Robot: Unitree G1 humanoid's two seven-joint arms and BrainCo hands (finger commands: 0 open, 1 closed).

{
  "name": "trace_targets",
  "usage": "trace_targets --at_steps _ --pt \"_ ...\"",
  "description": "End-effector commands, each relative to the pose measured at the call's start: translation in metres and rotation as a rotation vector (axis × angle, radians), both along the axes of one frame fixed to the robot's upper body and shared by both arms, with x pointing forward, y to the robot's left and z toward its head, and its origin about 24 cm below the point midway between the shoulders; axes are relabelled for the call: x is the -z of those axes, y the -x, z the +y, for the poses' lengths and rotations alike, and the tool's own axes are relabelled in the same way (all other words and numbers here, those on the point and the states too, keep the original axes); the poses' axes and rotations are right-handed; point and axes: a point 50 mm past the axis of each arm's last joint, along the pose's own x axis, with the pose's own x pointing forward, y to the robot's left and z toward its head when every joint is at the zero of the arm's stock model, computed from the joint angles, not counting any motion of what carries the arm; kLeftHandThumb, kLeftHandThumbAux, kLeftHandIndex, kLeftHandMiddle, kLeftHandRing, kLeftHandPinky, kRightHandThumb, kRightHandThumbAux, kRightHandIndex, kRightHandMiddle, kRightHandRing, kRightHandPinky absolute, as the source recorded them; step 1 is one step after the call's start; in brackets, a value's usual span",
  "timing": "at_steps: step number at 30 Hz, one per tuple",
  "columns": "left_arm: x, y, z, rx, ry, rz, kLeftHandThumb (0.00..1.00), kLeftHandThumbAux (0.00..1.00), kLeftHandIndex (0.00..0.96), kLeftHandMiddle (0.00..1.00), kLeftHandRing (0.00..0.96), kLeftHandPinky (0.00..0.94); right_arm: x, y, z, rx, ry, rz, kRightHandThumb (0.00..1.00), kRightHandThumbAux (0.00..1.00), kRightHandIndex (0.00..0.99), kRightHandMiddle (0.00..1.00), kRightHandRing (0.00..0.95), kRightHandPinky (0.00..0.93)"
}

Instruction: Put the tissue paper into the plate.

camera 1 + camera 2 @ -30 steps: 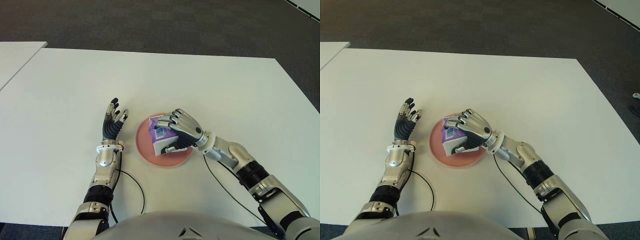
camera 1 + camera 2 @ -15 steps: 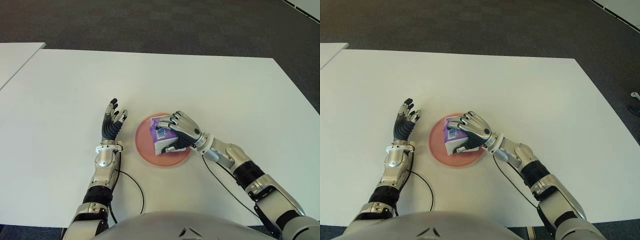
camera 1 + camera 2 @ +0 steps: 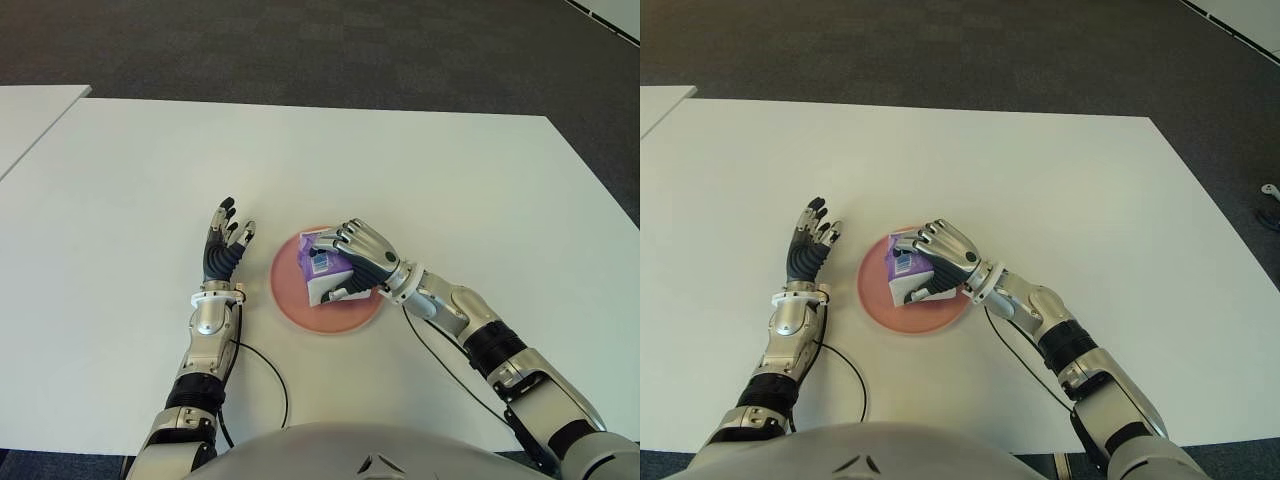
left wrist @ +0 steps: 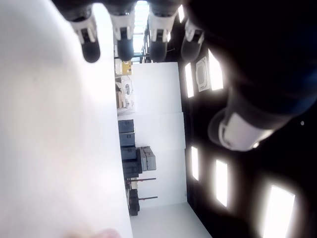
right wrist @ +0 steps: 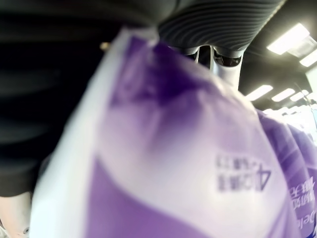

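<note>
Table point(image 3: 420, 170) bare all round plate point(image 3: 290, 298); left hand point(image 3: 226, 248) just beside plate's left edge.

Even, bright overhead light on the white table point(image 3: 420, 180); shadows soft and faint; the left wrist view blown out by glaring ceiling lights point(image 4: 222, 182); the right wrist view close, heavily blurred.

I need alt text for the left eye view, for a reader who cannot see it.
The right robot hand grips a purple-and-white tissue pack over a pink plate on a white table. The left robot hand shows open, left of the plate.
</note>
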Motion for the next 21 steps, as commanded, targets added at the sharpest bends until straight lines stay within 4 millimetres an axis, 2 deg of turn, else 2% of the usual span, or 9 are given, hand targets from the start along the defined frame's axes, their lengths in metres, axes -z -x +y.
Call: trace_targets --at_steps 1,2,4,8,16,21 --pt "0.023 0.016 -0.001 -0.001 0.017 0.133 0.0 0.629 0.0 0.0 0.0 0.0 0.001 0.002 -0.007 -0.013 0.159 0.037 0.397 0.555 0.203 0.246 0.211 0.15" --pt "0.023 0.016 -0.001 -0.002 0.017 0.134 0.0 0.629 0.0 0.0 0.0 0.0 -0.002 0.002 -0.008 -0.024 0.196 0.037 0.312 0.514 0.13 0.157 0.135 0.096" --pt "0.022 0.016 -0.001 -0.004 0.011 0.133 0.0 0.628 0.0 0.0 0.0 0.0 -0.004 0.003 -0.008 -0.04 0.258 0.049 0.225 0.464 0.066 0.08 0.069 0.049" --pt "0.023 0.017 0.0 -0.002 0.001 0.134 0.0 0.63 0.0 0.0 0.0 0.0 -0.007 0.007 -0.011 -0.058 0.296 0.095 0.125 0.369 0.013 0.016 0.014 0.01" --pt "0.023 0.016 0.0 0.006 0.021 0.142 0.0 0.638 0.0 0.0 0.0 0.0 -0.014 0.013 -0.012 -0.089 0.303 0.198 0.1 0.247 0.0 0.0 0.0 0.0" --pt "0.023 0.014 0.001 0.009 0.022 0.15 0.004 0.625 0.0 0.0 0.0 0.0 -0.019 0.013 -0.011 -0.1 0.289 0.214 0.101 0.225 0.0 0.0 0.0 0.0"
